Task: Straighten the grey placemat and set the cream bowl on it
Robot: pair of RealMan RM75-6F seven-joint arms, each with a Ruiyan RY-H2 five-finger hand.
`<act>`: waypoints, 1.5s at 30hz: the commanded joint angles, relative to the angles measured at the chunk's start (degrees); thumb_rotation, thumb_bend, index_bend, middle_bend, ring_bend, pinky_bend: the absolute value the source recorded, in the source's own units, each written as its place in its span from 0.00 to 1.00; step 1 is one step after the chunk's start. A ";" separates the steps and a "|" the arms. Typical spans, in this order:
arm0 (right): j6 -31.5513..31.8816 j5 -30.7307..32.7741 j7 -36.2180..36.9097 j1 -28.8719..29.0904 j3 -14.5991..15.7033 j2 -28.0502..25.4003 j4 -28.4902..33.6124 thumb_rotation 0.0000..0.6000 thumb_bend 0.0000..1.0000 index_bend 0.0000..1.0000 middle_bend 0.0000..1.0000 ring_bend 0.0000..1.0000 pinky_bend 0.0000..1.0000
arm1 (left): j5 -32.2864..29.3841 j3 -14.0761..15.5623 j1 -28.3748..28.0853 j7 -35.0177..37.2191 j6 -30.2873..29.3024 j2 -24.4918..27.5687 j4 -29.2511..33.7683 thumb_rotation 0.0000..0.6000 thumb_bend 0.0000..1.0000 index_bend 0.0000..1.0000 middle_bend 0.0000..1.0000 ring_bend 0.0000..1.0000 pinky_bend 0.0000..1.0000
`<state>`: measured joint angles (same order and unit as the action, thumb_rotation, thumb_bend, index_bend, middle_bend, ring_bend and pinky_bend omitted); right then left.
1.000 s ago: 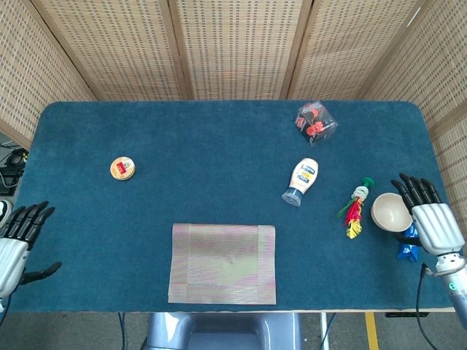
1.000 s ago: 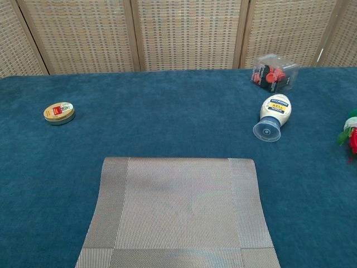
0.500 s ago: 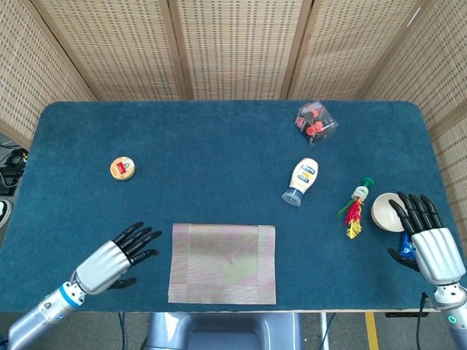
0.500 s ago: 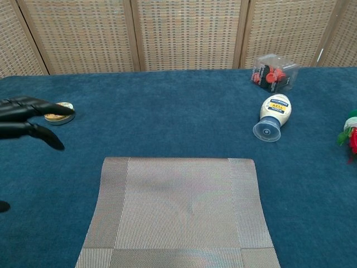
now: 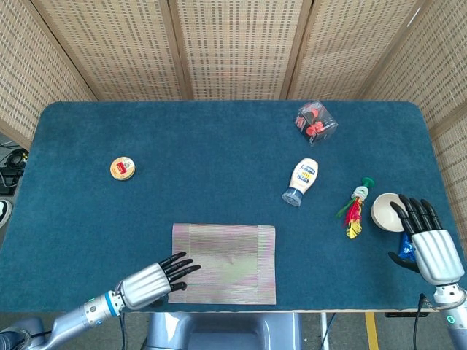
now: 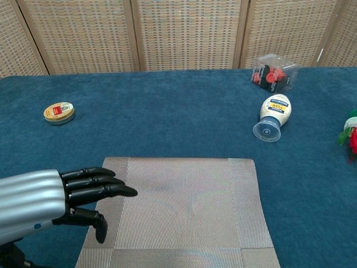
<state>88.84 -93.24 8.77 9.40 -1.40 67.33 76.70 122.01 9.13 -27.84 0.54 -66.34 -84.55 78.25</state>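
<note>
Hovering over the grey placemat [image 5: 223,263]'s left edge, left hand [image 5: 149,281] spread, empty. Mat looks thin, limp: press and slide. Right hand [image 5: 430,240] open beside cream bowl [image 5: 385,209], rigid, breakable; take rim.

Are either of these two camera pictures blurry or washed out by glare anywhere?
Head view: evenly lit and sharp, with rainbow moire on the grey woven placemat. Chest view: no glare, but the close silver-and-black left hand looks slightly soft.
</note>
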 commanded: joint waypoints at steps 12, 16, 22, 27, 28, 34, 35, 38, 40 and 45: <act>-0.34 0.30 0.01 -0.18 -0.25 -0.04 0.19 1.00 0.00 0.00 0.00 0.00 0.00 | -0.76 2.61 -0.46 -1.21 -1.06 -6.02 -7.63 1.00 0.16 0.38 0.00 0.00 0.00; -0.93 0.33 0.03 -0.03 -0.20 0.15 -0.02 1.00 0.00 0.00 0.00 0.00 0.00 | -1.45 3.02 -0.93 -0.93 -1.33 -6.70 -8.80 1.00 0.19 0.38 0.00 0.00 0.00; -0.95 0.32 -0.19 -0.02 -0.35 0.31 -0.16 1.00 0.00 0.00 0.00 0.00 0.00 | -2.32 3.09 -1.62 -1.22 -1.71 -7.07 -9.26 1.00 0.19 0.38 0.00 0.00 0.00; -0.83 0.34 -0.07 -0.12 -0.47 0.23 -0.10 1.00 0.00 0.00 0.00 0.00 0.00 | -3.01 3.61 -2.33 -1.76 -1.06 -7.69 -9.31 1.00 0.23 0.38 0.00 0.00 0.00; -0.78 0.30 -0.05 -0.14 -0.48 0.21 -0.08 1.00 0.00 0.00 0.00 0.00 0.00 | -3.15 3.71 -2.44 -1.88 -0.98 -7.84 -9.33 1.00 0.25 0.38 0.00 0.00 0.00; -0.79 0.08 0.03 -0.15 -0.42 0.14 0.08 1.00 0.00 0.00 0.00 0.00 0.00 | -3.84 4.09 -2.87 -1.93 -1.06 -8.31 -9.27 1.00 0.35 0.38 0.00 0.00 0.00; -0.76 0.03 0.05 -0.16 -0.42 0.13 0.11 1.00 0.00 0.00 0.00 0.00 0.00 | -3.95 4.13 -2.96 -1.96 -1.01 -8.33 -9.28 1.00 0.36 0.38 0.00 0.00 0.00; -0.56 -0.13 0.08 -0.21 -0.43 0.06 0.18 1.00 0.00 0.00 0.00 0.00 0.00 | -4.45 4.27 -3.19 -2.02 -0.95 -8.43 -9.17 1.00 0.37 0.38 0.00 0.00 0.00; -0.56 -0.23 0.06 -0.22 -0.40 0.02 0.21 1.00 0.00 0.00 0.00 0.00 0.00 | -4.71 4.38 -3.31 -2.08 -0.92 -8.50 -9.08 1.00 0.38 0.38 0.00 0.00 0.00; -0.47 -0.36 0.20 -0.26 -0.38 -0.04 0.27 1.00 0.00 0.00 0.00 0.00 0.00 | -5.24 4.68 -3.42 -2.23 -0.65 -8.84 -9.08 1.00 0.43 0.41 0.00 0.00 0.00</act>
<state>88.36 -93.60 8.97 9.14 -1.77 67.29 76.96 116.84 13.77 -31.25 -1.64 -67.05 -93.32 69.20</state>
